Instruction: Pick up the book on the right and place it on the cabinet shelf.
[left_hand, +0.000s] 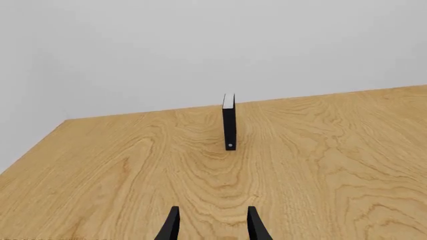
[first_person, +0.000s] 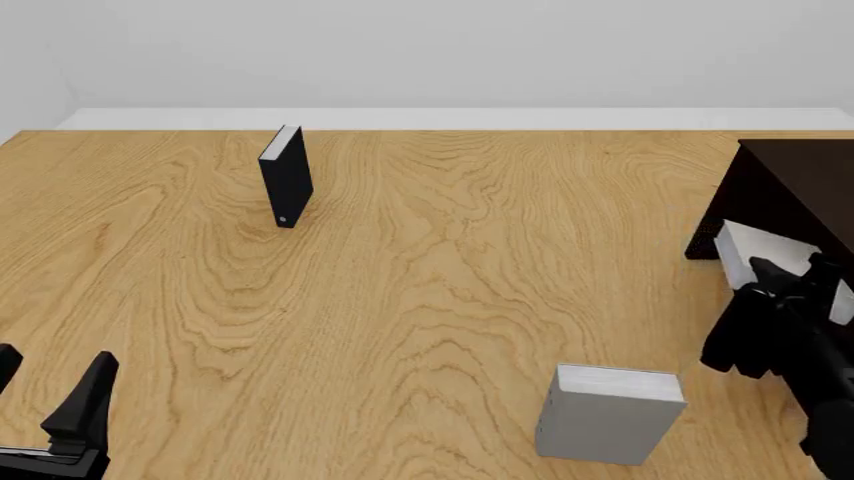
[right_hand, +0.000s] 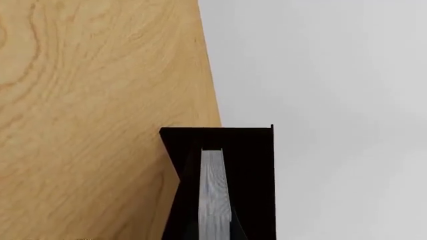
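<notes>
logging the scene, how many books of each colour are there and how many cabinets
Light-grey books: 2, one standing on the table, one held in the right gripper at the cabinet
Black books: 1
Dark cabinets: 1
Total: 4

slim book (first_person: 286, 178) far left, cabinet (first_person: 787, 200) right, second book (first_person: 609, 413) near

I see the light-grey book (first_person: 763, 252), white page edges showing, tilted at the mouth of the very dark cabinet (first_person: 787, 185) on the desk's far right, its shelf hidden.
</notes>
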